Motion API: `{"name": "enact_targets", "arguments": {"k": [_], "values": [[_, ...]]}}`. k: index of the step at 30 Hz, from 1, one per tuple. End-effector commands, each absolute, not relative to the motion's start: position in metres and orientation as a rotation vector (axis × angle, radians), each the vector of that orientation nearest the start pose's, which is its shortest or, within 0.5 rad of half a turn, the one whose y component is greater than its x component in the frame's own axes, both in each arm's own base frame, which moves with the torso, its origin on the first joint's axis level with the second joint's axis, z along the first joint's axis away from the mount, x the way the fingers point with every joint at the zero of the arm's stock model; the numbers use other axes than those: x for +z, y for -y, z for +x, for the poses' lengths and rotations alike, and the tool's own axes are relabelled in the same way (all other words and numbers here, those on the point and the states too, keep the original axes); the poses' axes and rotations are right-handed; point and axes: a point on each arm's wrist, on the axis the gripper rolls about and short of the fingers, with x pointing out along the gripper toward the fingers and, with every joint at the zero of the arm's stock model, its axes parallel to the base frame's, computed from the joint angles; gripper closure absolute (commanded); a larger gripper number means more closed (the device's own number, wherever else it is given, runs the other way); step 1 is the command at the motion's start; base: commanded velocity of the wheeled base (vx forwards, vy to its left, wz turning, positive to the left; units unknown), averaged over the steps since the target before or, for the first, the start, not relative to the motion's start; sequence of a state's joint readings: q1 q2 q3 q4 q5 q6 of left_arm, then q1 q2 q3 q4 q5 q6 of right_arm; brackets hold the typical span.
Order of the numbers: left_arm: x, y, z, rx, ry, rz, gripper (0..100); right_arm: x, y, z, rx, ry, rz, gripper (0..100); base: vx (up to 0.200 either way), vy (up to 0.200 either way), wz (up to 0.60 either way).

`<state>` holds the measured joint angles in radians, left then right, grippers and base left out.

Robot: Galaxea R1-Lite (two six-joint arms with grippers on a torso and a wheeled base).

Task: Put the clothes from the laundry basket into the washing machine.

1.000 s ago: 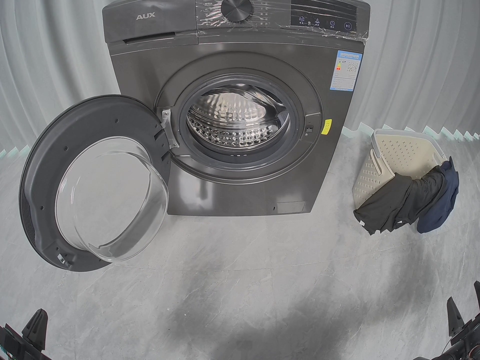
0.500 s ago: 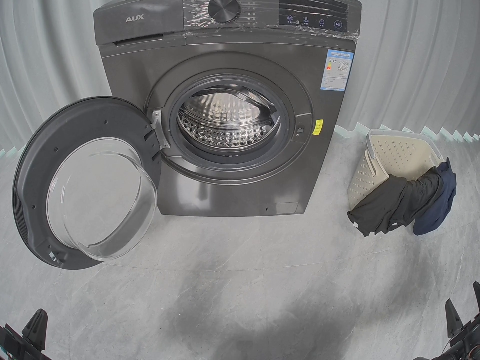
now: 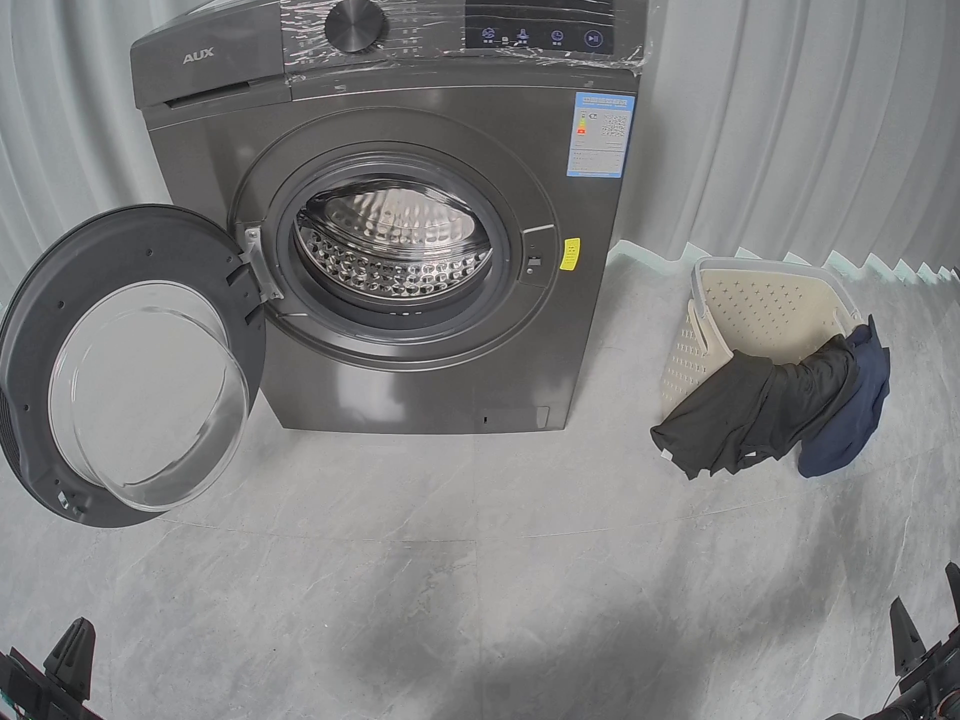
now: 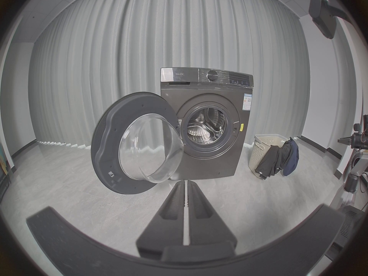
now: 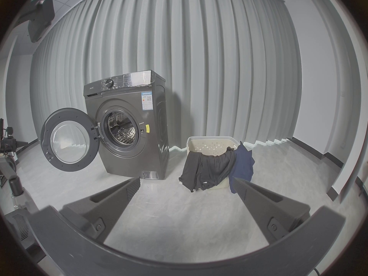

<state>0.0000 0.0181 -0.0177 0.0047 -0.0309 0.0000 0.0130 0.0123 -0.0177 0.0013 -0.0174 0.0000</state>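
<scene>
A grey front-loading washing machine (image 3: 400, 202) stands against the curtain, its round door (image 3: 130, 362) swung wide to the left and the steel drum (image 3: 395, 242) bare. To its right a cream laundry basket (image 3: 770, 302) sits on the floor, with a black garment (image 3: 750, 412) and a navy garment (image 3: 850, 402) draped over its front rim. My left gripper (image 4: 186, 200) is shut and holds nothing, low and well short of the machine. My right gripper (image 5: 186, 204) is open, with the basket (image 5: 209, 145) and black garment (image 5: 209, 169) ahead of it.
Grey tiled floor (image 3: 480, 572) spreads between me and the machine. A pleated curtain (image 3: 800, 102) lines the back wall. The open door juts out over the floor on the left.
The whole head view has shifted: the camera has moved sideways to the right, so machine and basket sit further left in the picture. Both grippers have moved along with it.
</scene>
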Motion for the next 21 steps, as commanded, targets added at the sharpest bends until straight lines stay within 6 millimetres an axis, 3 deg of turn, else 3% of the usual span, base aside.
{"name": "enact_targets", "arguments": {"k": [1, 21], "values": [[0.0756, 0.0007, -0.0229, -0.031, -0.002, 0.0, 100, 0.0757, 0.0007, -0.0229, -0.005, 0.0, 0.0, 0, 0.0, -0.2, 0.0], [0.0754, 0.0007, -0.0229, -0.032, -0.003, -0.002, 100, 0.0757, 0.0007, -0.0229, -0.005, 0.0, 0.0, 0, 0.0, -0.2, 0.0]]}}
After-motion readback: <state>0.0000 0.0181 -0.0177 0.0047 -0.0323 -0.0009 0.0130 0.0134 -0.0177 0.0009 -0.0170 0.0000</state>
